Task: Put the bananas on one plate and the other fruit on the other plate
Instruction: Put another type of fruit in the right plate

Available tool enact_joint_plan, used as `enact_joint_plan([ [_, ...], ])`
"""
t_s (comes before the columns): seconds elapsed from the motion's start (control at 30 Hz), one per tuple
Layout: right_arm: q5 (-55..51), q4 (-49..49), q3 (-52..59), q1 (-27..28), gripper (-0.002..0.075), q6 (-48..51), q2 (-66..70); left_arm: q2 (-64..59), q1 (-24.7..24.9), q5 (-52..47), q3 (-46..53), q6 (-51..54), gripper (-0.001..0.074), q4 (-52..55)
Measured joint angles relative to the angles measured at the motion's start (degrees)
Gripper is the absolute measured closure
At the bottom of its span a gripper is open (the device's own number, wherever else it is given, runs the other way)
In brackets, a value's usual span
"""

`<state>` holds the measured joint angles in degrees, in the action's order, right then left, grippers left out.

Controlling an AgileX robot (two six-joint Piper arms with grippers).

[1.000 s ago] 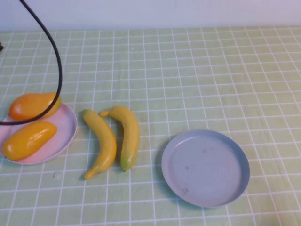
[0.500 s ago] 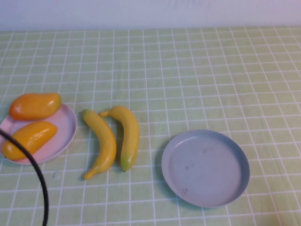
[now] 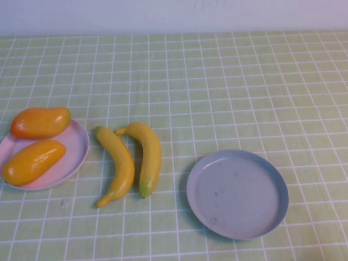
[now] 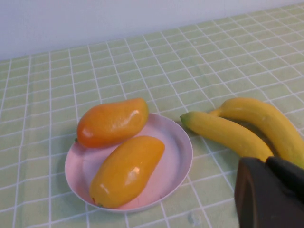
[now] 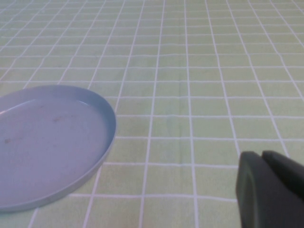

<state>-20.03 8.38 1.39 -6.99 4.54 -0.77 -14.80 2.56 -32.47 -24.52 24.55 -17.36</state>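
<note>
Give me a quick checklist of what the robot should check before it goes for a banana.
1. Mango-like fruits on the pink plate: ok.
2. Bananas lie on the cloth, uncovered: ok.
3. Grey-blue plate holds nothing: ok.
4. Bananas side by side, little gap for picking one: yes.
5. Left claw near the bananas, open or shut: shut.
6. Right claw beside the grey-blue plate, open or shut: shut.

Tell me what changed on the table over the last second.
A black cable that looped over the pink plate swung toward the robot and left the high view. Both mangoes, both bananas and the grey-blue plate stayed put. The left end effector and right end effector show only in their wrist views.
</note>
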Motion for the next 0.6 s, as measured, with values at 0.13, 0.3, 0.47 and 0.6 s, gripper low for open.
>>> enact_joint_plan([
  [0.13,0.0,0.0,0.0,0.0,0.0743,0.0,0.0,0.2,0.0,1.16,0.12,-3.49,0.0735,0.23],
  [0.3,0.0,0.0,0.0,0.0,0.0743,0.0,0.0,1.7,0.0,11.9,2.93,-5.26,0.0735,1.02],
  [0.47,0.0,0.0,0.0,0.0,0.0743,0.0,0.0,10.61,0.0,22.86,11.21,-9.52,0.0735,7.4],
  [0.6,0.0,0.0,0.0,0.0,0.0743,0.0,0.0,15.17,0.0,25.31,17.41,-15.08,0.0735,11.61],
])
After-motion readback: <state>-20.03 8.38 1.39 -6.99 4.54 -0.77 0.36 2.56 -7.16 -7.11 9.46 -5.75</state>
